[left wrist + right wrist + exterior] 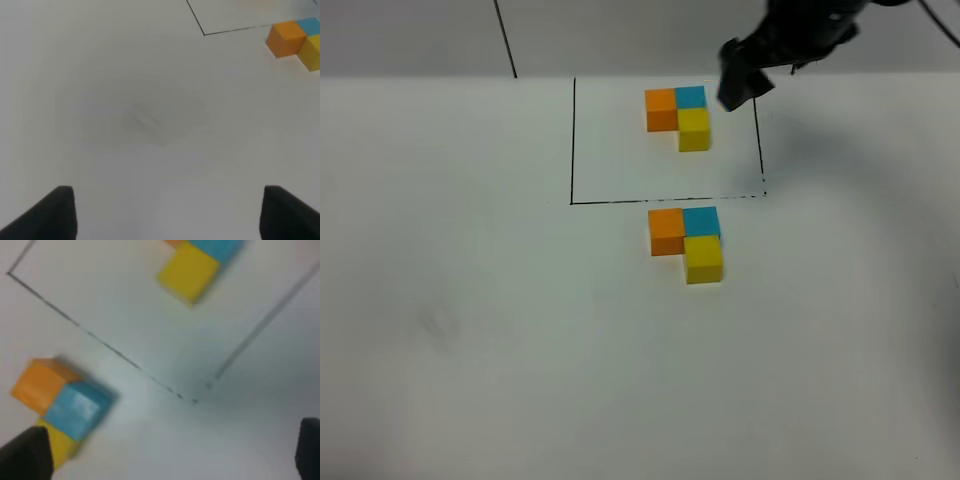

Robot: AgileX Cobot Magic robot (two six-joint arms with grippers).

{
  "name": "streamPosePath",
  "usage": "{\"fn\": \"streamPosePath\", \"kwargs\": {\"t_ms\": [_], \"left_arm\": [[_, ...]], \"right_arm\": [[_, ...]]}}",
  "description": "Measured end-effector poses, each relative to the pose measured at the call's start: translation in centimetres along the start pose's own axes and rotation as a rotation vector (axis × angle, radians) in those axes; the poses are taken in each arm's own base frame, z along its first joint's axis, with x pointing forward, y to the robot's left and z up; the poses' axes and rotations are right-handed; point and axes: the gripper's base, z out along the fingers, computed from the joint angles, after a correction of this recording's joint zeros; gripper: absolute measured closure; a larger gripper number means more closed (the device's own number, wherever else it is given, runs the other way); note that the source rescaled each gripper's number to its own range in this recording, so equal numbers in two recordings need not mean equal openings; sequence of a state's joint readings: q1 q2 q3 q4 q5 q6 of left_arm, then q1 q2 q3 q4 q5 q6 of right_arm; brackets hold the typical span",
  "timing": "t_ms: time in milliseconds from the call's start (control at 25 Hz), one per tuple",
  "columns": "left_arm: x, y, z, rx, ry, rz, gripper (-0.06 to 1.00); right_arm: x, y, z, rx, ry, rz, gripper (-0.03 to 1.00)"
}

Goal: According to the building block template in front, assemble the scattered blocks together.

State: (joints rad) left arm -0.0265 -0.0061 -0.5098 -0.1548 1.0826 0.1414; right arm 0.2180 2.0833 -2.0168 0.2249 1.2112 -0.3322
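White table (pixel 470 350): scattered blocks (pixel 686 241) joined (matching building block template (pixel 678 116)).

A lab test bench is showing here: a bare white tabletop (pixel 470 350) bearing a drawn black frame (pixel 572 140)

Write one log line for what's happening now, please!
loose blocks: joined, matching template | right end effector: open, empty, raised near template | left end effector: open, empty
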Motion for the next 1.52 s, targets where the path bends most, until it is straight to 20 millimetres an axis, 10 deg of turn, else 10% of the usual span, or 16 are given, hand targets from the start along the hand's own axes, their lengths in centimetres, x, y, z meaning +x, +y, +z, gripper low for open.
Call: {"fn": "streamPosePath", "kwargs": {"t_ms": [360, 1000, 1520], "left_arm": [[0.0, 0.0, 0.0, 0.0, 0.0, 0.0, 0.32], [0.0, 0.0, 0.0, 0.0, 0.0, 0.0, 0.32], [0.0, 0.0, 0.0, 0.0, 0.0, 0.0, 0.32]], "right_arm": [[11.2, -6.3, -9.0, 0.215, 0.018, 0.369, -0.01], [32.6, 7.4, -15.1, 0.341, -0.298, 0.456, 0.0], [40.6, 11.6, -15.5, 0.377, -0.597, 0.294, 0.0]]}}
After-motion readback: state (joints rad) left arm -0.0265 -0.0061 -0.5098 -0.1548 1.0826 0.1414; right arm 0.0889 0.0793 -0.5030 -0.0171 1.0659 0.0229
